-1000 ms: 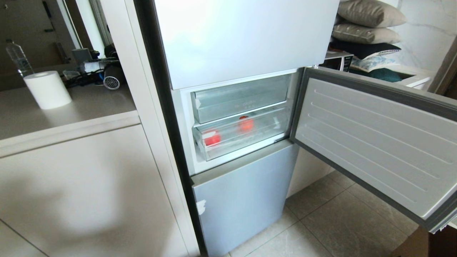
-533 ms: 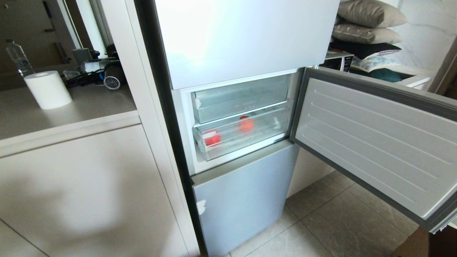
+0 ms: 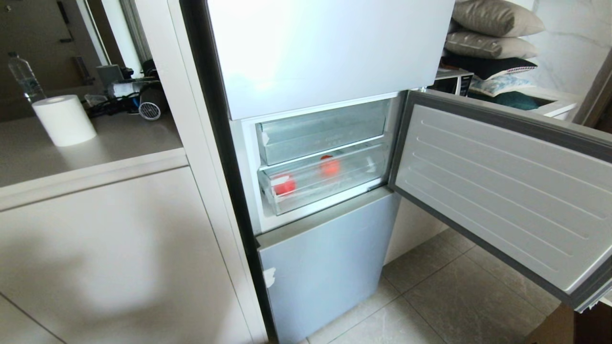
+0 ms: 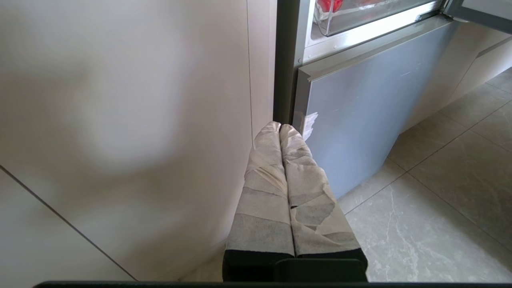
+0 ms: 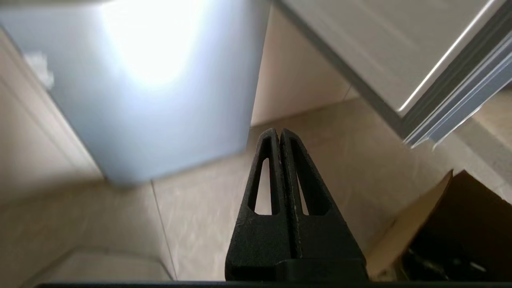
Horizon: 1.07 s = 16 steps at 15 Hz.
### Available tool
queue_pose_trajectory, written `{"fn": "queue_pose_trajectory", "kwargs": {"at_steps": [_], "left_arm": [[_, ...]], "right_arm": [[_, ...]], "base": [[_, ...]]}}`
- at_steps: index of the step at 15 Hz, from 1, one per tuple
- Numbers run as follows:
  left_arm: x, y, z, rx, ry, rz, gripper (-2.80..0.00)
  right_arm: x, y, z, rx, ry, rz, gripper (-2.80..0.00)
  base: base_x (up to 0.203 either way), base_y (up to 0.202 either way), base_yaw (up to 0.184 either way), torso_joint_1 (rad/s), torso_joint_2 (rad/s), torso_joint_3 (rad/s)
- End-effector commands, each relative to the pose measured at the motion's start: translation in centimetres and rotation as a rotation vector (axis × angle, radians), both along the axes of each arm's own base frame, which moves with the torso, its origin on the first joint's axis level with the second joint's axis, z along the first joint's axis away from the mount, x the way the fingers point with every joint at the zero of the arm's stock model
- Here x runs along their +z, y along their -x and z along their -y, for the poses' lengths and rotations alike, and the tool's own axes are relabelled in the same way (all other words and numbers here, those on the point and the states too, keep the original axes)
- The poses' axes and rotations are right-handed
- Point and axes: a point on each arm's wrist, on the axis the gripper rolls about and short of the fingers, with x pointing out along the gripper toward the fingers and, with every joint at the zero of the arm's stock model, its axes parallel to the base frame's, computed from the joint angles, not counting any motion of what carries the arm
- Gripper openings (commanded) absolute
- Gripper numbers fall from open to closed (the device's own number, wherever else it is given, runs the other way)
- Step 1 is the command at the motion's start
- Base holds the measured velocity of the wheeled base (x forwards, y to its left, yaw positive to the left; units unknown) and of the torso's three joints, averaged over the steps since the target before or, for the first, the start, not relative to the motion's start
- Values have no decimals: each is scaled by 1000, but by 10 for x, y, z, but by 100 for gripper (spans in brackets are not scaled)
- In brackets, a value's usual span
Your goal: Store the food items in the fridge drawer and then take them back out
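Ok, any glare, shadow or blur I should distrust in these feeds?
Head view: glare whitens the upper fridge door, a soft shadow lies on the cabinet front. Right wrist view: glare on the lower fridge door, background soft with blur. Left wrist view: a blurry shadow patch on the cabinet.

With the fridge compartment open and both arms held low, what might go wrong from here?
1. The open door juts out on the robot's right; the right gripper sits just below its edge and may clip it when rising.
2. The fridge drawer is pushed in, so its front wall blocks the two red food items.
3. Both sets of fingers are shut, left gripper included.
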Motion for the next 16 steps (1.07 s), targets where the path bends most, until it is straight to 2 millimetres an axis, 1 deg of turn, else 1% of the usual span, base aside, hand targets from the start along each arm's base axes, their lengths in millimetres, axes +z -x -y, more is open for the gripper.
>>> {"fn": "queue_pose_trajectory", "kwargs": {"at_steps": [1,3,16], "left_arm": [[0,0,0,1,0,-1,-280],[0,0,0,0,-1,-1,-280],[0,0,0,0,-1,-1,-280]], "right_arm": [[-2,5,0,-18,-52,61,-280],[-2,5,0,-24,-91,60,-280],[-2,5,0,-24,-91,62,-280]], "base": [[0,0,0,0,0,0],[0,0,0,0,0,0],[0,0,0,0,0,0]]}}
